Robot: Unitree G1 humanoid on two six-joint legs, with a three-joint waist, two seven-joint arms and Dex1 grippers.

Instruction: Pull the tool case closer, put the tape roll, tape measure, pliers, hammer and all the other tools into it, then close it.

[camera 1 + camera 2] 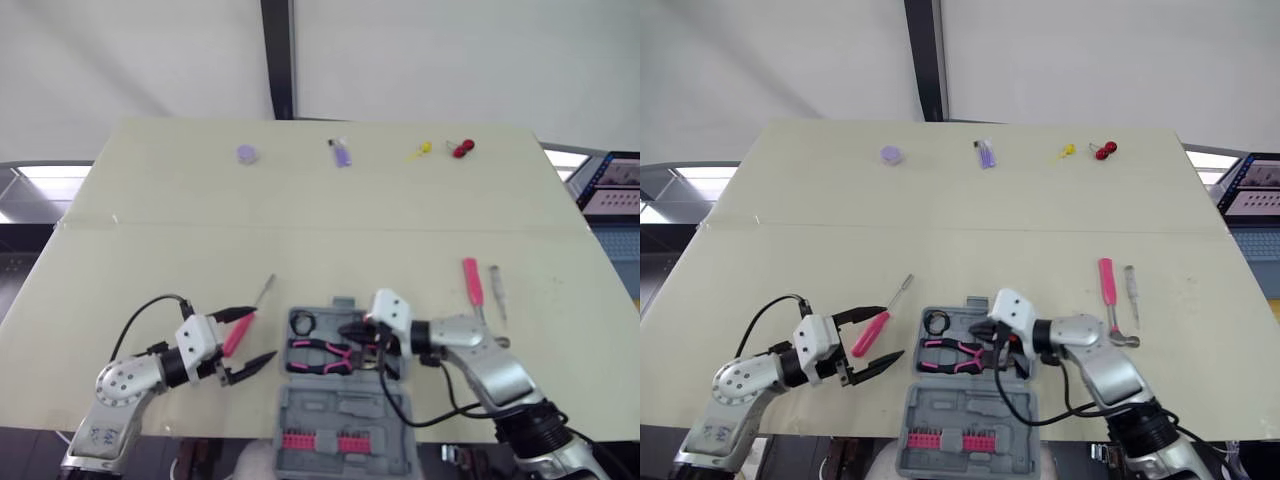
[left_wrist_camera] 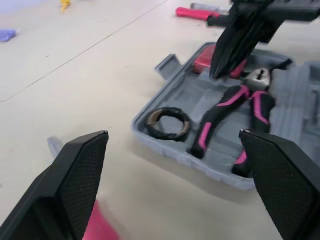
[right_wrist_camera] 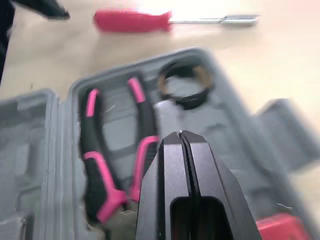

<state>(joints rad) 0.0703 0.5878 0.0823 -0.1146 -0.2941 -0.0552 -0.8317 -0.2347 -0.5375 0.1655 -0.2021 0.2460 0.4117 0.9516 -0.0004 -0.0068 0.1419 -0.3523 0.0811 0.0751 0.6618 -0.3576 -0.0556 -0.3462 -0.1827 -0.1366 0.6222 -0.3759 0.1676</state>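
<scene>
The left claw (image 1: 264,334) gapes wide. The pink screwdriver (image 1: 238,334) lies on the counter (image 1: 150,250) between its fingers, smooth plastic handle inside, thin steel shaft angling away past one finger, so this arm is the nearer. Just beyond its tips sits the open grey moulded tool case (image 1: 345,405), holding the black tape roll (image 1: 302,322) and the pliers (image 1: 322,355). The right claw (image 1: 353,330) hovers above, pinched closed on nothing.
</scene>
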